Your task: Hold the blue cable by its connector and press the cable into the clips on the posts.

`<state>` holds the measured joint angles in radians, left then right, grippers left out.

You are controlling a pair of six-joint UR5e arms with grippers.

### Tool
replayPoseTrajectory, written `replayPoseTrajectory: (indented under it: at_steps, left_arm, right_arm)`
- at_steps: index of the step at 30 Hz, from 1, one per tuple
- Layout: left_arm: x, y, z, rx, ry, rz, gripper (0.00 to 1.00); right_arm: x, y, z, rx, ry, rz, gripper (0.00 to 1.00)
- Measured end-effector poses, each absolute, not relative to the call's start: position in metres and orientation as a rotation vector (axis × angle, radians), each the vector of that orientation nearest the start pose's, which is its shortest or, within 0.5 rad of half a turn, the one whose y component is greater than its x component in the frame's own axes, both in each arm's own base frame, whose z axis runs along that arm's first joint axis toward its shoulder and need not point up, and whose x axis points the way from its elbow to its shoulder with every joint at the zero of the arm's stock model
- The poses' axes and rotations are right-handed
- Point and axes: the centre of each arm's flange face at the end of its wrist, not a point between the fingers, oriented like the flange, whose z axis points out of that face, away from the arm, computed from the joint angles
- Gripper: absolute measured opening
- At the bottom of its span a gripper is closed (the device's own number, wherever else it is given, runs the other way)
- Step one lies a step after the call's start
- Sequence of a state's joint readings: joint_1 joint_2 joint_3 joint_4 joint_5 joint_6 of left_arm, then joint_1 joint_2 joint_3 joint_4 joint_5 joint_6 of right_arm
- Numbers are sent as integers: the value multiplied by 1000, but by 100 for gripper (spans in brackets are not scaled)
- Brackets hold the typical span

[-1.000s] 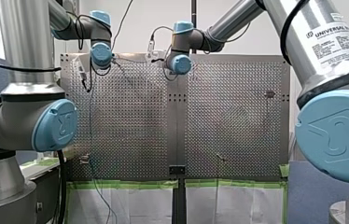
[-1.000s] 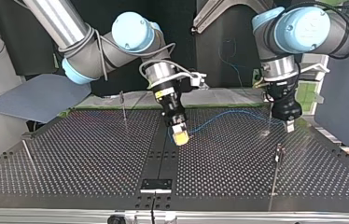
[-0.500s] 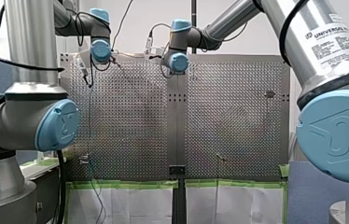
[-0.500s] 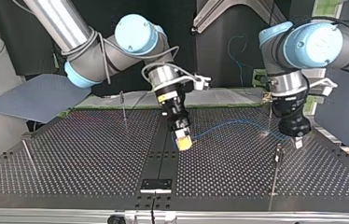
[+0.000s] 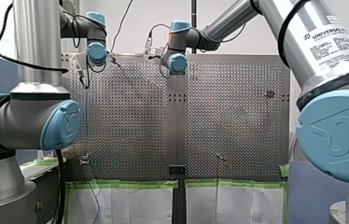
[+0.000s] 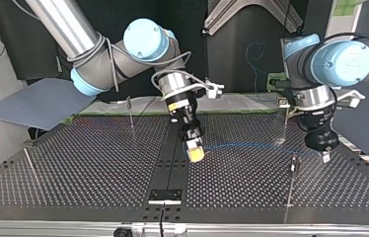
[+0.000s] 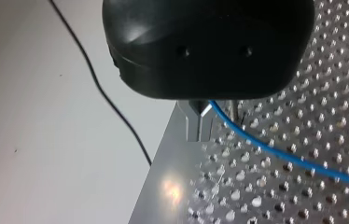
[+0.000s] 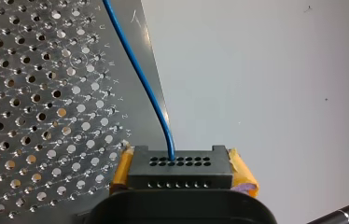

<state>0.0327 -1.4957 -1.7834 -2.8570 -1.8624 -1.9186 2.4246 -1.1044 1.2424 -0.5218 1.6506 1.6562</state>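
Two arms, one cable, entered by view.

Top view. My right gripper (image 6: 194,152), with yellow pads, hangs over the middle strip of the perforated table (image 6: 74,168). My left gripper (image 6: 324,154) hangs low at the view's right, just beside a thin post (image 6: 293,165). Between them the blue cable (image 6: 251,145) runs nearly straight, just above the holes. Judged purpose: one end is anchored and the other drawn out, so the span is taut enough to press down into a clip. Further posts: one (image 6: 130,111) toward the far left, one (image 6: 284,121) behind my left gripper. The clips are too small to make out.

Left wrist view. Metal fingers (image 7: 198,123) stand together. The cable issues from between them and slants away over the holes. This grip is on the wire itself, likely to steer it to the post.

Right wrist view. The black connector (image 8: 179,168), with rows of small holes in its face, is clamped between the yellow pads (image 8: 122,170). The cable leaves its middle and runs ahead along the plate's edge. Holding the rigid block probably spares the wire.

Front view. Surface: bare metal, perforated, in two panels with a dark seam. Green tape (image 5: 126,184) and white sheeting line the near edge. Room: a pale wall (image 5: 247,42) stands behind. Both grippers work at the far edge and are too small to read here.
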Motion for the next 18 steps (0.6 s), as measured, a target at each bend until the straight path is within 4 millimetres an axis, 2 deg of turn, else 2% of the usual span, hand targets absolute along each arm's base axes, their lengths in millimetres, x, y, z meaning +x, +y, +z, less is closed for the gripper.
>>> replayPoseTrajectory:
  at_steps: [6,18]
  left_arm:
    - [475,-74,447,-499,1338,-46,0]
    - [486,-76,436,-454,1368,-75,0]
  right_arm:
    - [616,-374,431,1346,-670,2091,0]
    - [615,-379,427,1347,-677,2082,0]
